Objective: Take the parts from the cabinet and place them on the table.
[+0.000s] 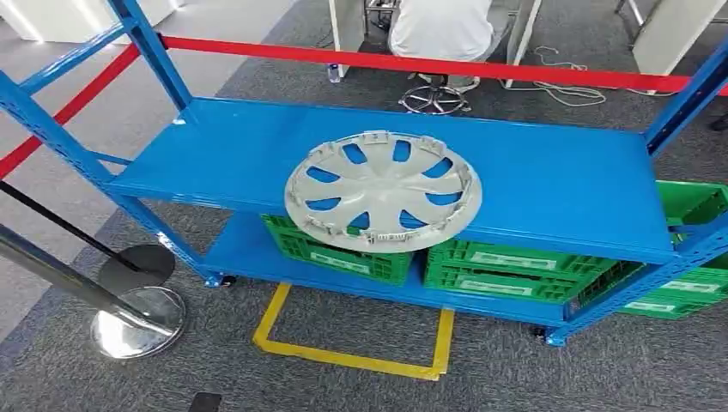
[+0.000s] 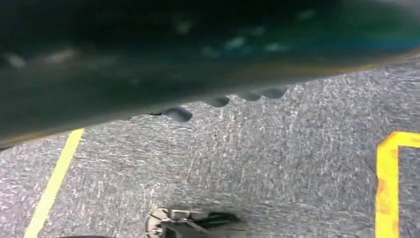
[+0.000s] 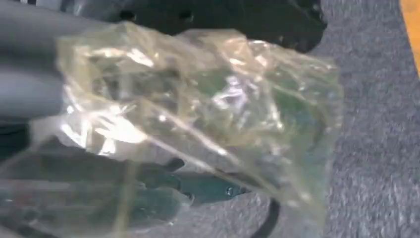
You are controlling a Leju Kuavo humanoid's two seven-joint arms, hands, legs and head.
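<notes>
Hubcap (image 1: 383,190) lay untouched on the blue shelf (image 1: 549,184), so picking seemed not yet begun; the right robot hand (image 3: 29,84) was wrapped in clear plastic, the left's state I could not tell, and reaching forward seemed next.

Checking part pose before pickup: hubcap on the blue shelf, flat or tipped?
Flat. The grey hubcap lies on the blue upper shelf, its whole round face towards the head camera, shelf blue showing through its openings.
</notes>
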